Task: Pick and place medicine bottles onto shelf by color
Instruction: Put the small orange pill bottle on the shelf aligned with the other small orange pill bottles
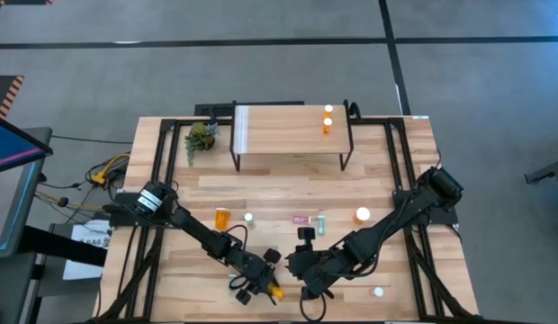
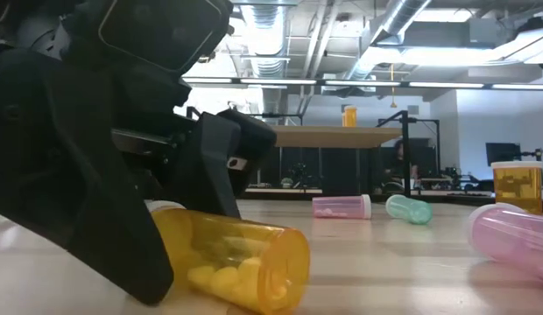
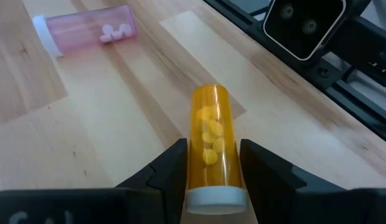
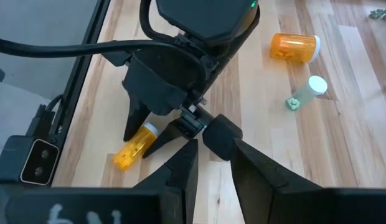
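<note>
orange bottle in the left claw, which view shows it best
The left wrist view: the orange bottle lies full length between the left claw fingers. The right wrist view shows it small, the low view up close behind the claw, the high view only a sliver.

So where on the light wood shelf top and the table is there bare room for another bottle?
The light wood shelf top is bare between its white end strip and two small orange bottles near the far right corner. The wooden table is bare in front of the shelf's legs. It is crowded near the front edge, where the left gripper closes on a lying orange bottle beside the right gripper.
</note>
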Robot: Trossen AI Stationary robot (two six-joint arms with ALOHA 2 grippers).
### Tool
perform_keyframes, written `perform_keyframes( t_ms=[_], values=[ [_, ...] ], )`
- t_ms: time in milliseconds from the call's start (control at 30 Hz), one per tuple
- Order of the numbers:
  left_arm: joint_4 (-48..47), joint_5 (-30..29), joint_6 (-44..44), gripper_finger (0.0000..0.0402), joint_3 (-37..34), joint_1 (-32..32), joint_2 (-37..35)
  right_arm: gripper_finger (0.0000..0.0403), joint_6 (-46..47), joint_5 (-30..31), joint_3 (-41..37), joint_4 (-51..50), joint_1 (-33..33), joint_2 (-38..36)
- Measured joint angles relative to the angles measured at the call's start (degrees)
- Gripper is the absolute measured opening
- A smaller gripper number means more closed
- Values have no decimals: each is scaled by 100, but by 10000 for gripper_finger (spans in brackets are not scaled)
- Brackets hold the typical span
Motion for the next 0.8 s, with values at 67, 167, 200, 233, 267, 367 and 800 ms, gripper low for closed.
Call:
perform_keyframes(
  t_ms=[67, 167, 200, 233, 267, 367, 800],
  values=[
    [-46, -21, 2, 135, -1, 0, -23, 115, -2, 0, 0, 0, 0, 0],
    [-46, -22, 2, 135, -4, 0, -23, 115, -2, 0, 0, 0, 0, 0],
    [-46, -24, 4, 135, -4, 0, -23, 115, -2, 0, 0, -2, 0, 0],
    [-46, -26, 4, 135, -4, 0, -23, 115, -2, 0, 0, -2, 0, 0],
    [-50, -27, 6, 135, -4, 0, -23, 115, -2, 0, 0, -2, 0, 0],
    [-51, -33, 7, 126, -6, 0, -23, 115, -2, -1, 0, -2, 0, 0],
    [-389, -46, 7, 111, -15, 16, -179, 115, -7, -2, 0, -2, 8, 0]
  ],
)
